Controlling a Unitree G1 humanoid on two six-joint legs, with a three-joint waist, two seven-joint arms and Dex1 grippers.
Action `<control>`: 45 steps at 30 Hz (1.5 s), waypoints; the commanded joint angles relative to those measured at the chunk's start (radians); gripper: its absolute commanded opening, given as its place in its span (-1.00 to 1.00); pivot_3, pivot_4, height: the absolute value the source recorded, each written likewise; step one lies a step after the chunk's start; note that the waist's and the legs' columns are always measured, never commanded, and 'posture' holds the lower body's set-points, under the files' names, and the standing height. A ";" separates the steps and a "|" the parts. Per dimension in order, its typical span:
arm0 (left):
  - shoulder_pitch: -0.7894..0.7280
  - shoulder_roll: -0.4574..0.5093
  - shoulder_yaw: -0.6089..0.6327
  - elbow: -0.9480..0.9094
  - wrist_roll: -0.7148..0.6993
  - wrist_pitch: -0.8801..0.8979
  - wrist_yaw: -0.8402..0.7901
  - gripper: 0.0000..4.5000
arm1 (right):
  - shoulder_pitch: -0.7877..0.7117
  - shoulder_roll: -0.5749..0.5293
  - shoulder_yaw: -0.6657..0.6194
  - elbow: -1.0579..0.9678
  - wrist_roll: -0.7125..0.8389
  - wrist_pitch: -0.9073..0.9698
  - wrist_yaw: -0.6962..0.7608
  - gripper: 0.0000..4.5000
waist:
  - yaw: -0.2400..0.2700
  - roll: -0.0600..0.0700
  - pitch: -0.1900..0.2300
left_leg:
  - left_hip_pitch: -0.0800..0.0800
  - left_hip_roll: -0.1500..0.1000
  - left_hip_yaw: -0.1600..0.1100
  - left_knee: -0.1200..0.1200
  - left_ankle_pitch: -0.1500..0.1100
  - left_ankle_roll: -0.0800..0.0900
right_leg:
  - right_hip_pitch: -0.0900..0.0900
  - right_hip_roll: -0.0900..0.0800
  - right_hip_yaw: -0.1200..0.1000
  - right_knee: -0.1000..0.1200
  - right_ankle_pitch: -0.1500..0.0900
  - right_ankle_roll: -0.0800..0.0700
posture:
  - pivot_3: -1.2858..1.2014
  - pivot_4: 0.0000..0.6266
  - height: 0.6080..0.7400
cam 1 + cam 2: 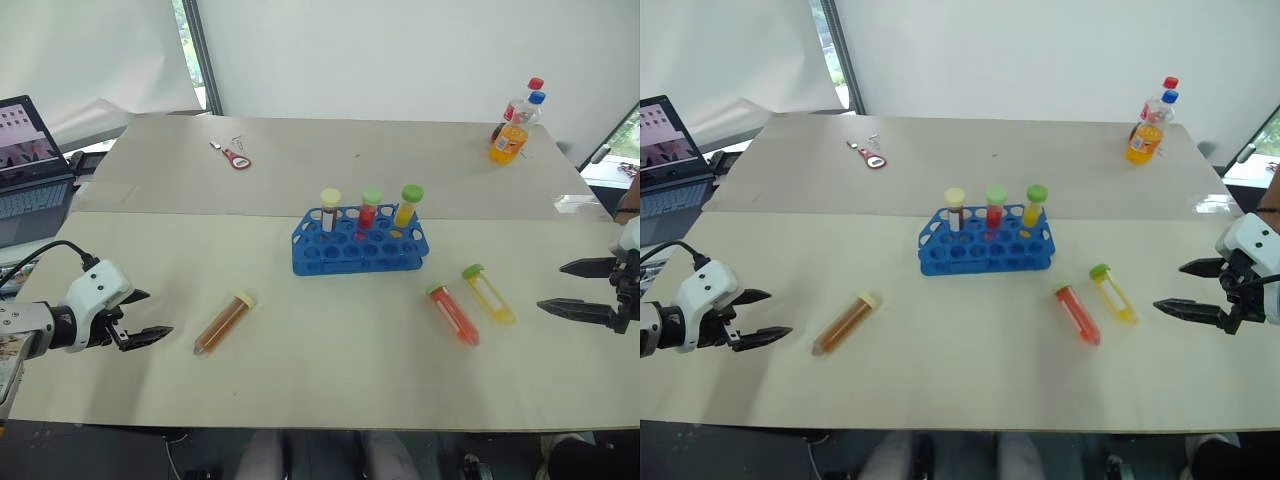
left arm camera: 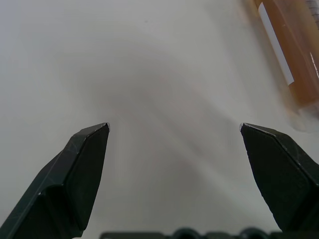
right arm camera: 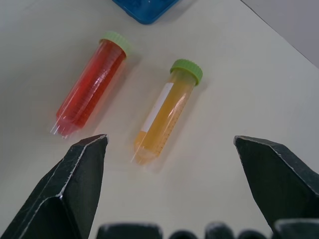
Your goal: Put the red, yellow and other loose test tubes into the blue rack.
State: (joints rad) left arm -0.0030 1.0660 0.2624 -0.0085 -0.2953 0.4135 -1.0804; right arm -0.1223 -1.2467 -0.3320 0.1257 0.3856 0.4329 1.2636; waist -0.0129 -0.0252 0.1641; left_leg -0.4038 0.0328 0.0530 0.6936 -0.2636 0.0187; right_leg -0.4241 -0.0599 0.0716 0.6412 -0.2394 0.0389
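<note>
From my head camera, the blue rack (image 1: 360, 240) stood mid-table with three capped tubes upright in its back row. A brown tube (image 1: 223, 322) with a cream cap lay on the table to its left, near my left gripper (image 1: 143, 315), whose fingers were spread apart and held nothing. To the rack's right lay a red tube (image 1: 453, 313) and a yellow tube (image 1: 489, 293), both green-capped, side by side but apart; my right gripper (image 1: 570, 288) hovered beyond them, jaws wide and empty. An orange drink bottle (image 1: 509, 138) stood at the table's far right corner.

Through my left wrist camera, my fingers (image 2: 75, 179) stood released over bare table, the brown tube (image 2: 291, 55) off to one side.

Through my right wrist camera, my parted fingers (image 3: 70, 194) framed the red tube (image 3: 92, 84) and yellow tube (image 3: 167, 112), touching neither.
</note>
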 commanded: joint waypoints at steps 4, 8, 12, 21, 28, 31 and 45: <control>-0.037 -0.009 0.046 0.018 0.002 -0.060 0.026 0.98 | -0.015 0.012 -0.037 -0.015 0.002 -0.012 -0.021 1.00 | 0.001 0.000 0.000 | 0.000 0.000 0.000 0.000 0.000 0.000 | 0.000 0.000 0.000 0.000 0.000 0.000 | 0.03 -0.52 1.00; -0.044 -0.022 0.062 0.034 -0.008 -0.085 0.031 0.98 | -0.029 0.028 -0.041 -0.014 0.006 -0.002 -0.044 1.00 | 0.000 0.000 0.000 | 0.000 0.000 0.000 0.000 0.000 0.000 | 0.000 0.000 0.000 0.000 0.000 0.000 | 0.03 -0.52 1.00; -0.077 -0.027 0.063 0.017 -0.031 -0.074 0.027 0.98 | -0.090 0.058 -0.020 -0.004 0.002 0.019 -0.112 1.00 | 0.000 0.000 0.000 | 0.000 0.000 0.000 0.000 0.000 0.000 | 0.000 0.000 0.000 0.000 0.000 0.000 | 0.03 -0.52 1.00; -0.258 -0.078 -0.137 -0.367 -0.233 0.078 -0.083 0.98 | -0.320 0.059 0.215 -0.062 -0.045 0.327 -0.199 1.00 | 0.002 0.000 0.000 | -0.001 -0.001 0.000 0.002 0.000 0.000 | 0.000 0.000 0.000 0.001 0.000 0.000 | 0.03 -0.52 1.00; -0.399 -0.170 -0.285 -0.487 -0.313 0.109 -0.131 0.98 | -0.563 0.127 0.500 0.099 -0.173 0.552 -0.204 1.00 | -0.006 0.000 0.000 | -0.002 -0.001 0.000 0.002 0.000 0.000 | -0.001 0.001 0.001 0.000 0.000 0.000 | 0.03 -0.52 1.00; -0.436 -0.199 -0.324 -0.500 -0.312 0.099 -0.147 0.98 | -0.638 0.163 0.583 0.183 -0.215 0.566 -0.171 1.00 | -0.003 0.000 0.000 | -0.002 -0.002 0.000 0.002 0.000 0.000 | -0.001 0.001 0.001 0.000 0.000 0.000 | 0.03 -0.52 1.00; -0.433 -0.251 -0.379 -0.551 -0.271 0.075 -0.113 1.00 | -0.882 0.349 0.751 0.632 -0.406 0.414 -0.061 0.61 | -0.002 0.000 0.000 | -0.002 -0.002 -0.001 0.002 0.000 0.000 | -0.001 0.001 0.001 0.000 0.000 0.000 | 0.03 -0.52 1.00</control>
State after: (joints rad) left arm -0.4389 0.8167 -0.1294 -0.5257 -0.5649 0.5006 -1.2037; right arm -0.9756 -0.8876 0.4220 0.7331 0.0033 0.8687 1.1827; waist -0.0154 -0.0251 0.1642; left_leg -0.4063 0.0308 0.0521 0.6956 -0.2637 0.0190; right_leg -0.4251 -0.0589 0.0724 0.6412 -0.2390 0.0390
